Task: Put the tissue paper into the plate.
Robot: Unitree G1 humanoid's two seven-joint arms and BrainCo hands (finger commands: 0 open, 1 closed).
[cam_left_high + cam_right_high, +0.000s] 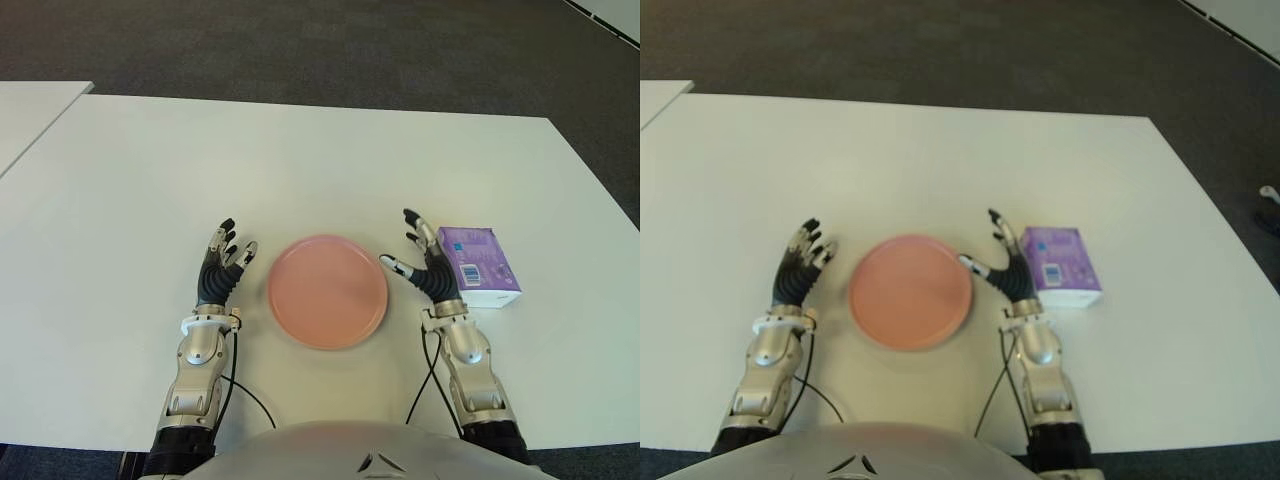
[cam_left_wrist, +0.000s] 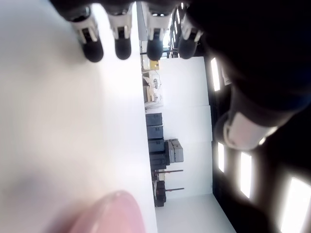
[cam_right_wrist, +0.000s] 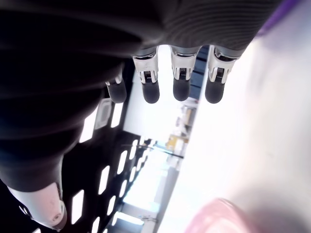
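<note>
A round pink plate (image 1: 327,291) sits on the white table (image 1: 300,170) in front of me, with nothing in it. A purple and white tissue pack (image 1: 478,265) lies to the plate's right. My right hand (image 1: 420,258) is between the plate and the pack, close against the pack's left side, fingers spread and holding nothing. Its fingertips (image 3: 150,92) show extended in the right wrist view, with a purple strip of the tissue pack (image 3: 282,17) at the picture's edge. My left hand (image 1: 225,262) shows just left of the plate, fingers relaxed and holding nothing.
A second white table (image 1: 30,110) adjoins at the far left. Dark carpet (image 1: 300,45) lies beyond the table's far edge. Black cables (image 1: 240,390) run from both wrists toward my body.
</note>
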